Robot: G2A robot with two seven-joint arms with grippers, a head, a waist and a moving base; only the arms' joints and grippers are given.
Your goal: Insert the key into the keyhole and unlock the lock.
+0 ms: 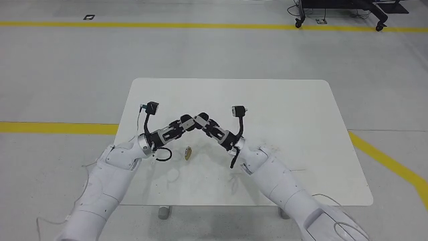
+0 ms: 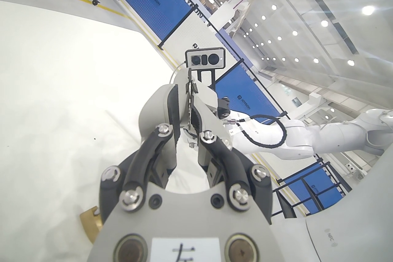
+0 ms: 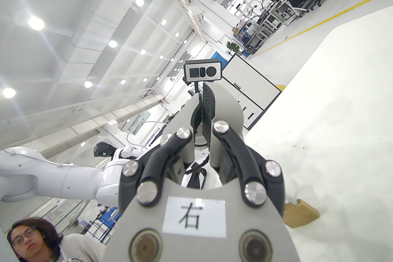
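Key (image 2: 192, 109) clamped between closed left gripper (image 2: 184, 91) fingers, toothed edge showing, long axis along fingers, tip pointing back toward left gripper's palm. Right pads pressed together, grasp unclear. Brass lock (image 1: 189, 152) flat on table (image 1: 301, 107), just nearer.

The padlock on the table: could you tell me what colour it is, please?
The padlock is brass-gold, clearest in the right wrist view.
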